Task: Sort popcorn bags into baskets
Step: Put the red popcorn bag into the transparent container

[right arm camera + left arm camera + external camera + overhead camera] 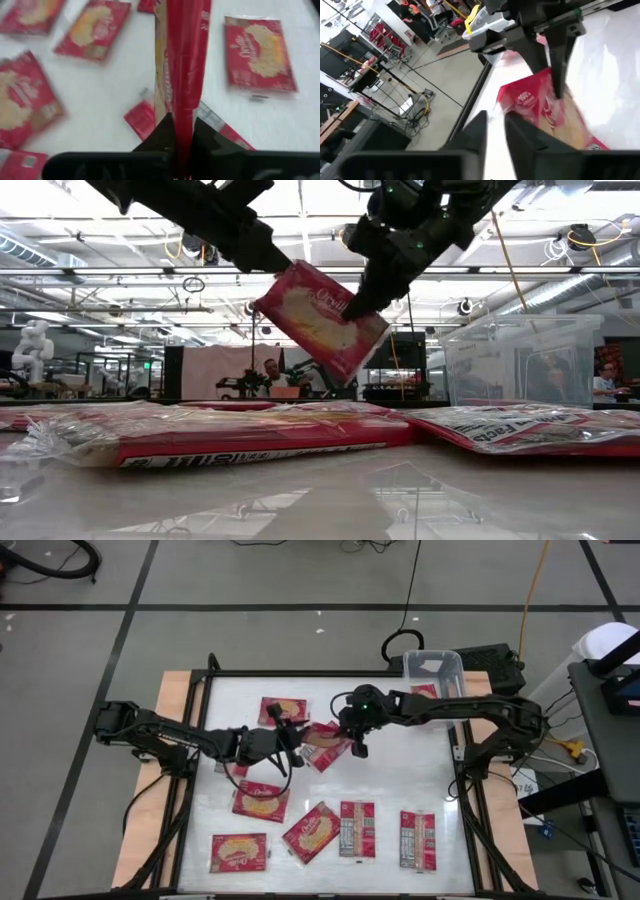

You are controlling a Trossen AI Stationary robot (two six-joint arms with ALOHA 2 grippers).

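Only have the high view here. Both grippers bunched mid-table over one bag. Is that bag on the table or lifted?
Observer: Lifted. In the low view the held popcorn bag hangs tilted, clear above the packets lying on the table.
Operator: Who has it?
Observer: The right gripper is shut on it; its wrist view shows the bag edge-on, pinched between the two fingers.
Operator: Left one let go?
Observer: The left gripper has a narrow gap between its fingers with nothing in it; the bag lies just beyond its tips, so it looks released.
Operator: Basket clear for the drop?
Observer: From the low view the clear basket stands upright to the side, with red showing low inside; what is in it I cannot tell.
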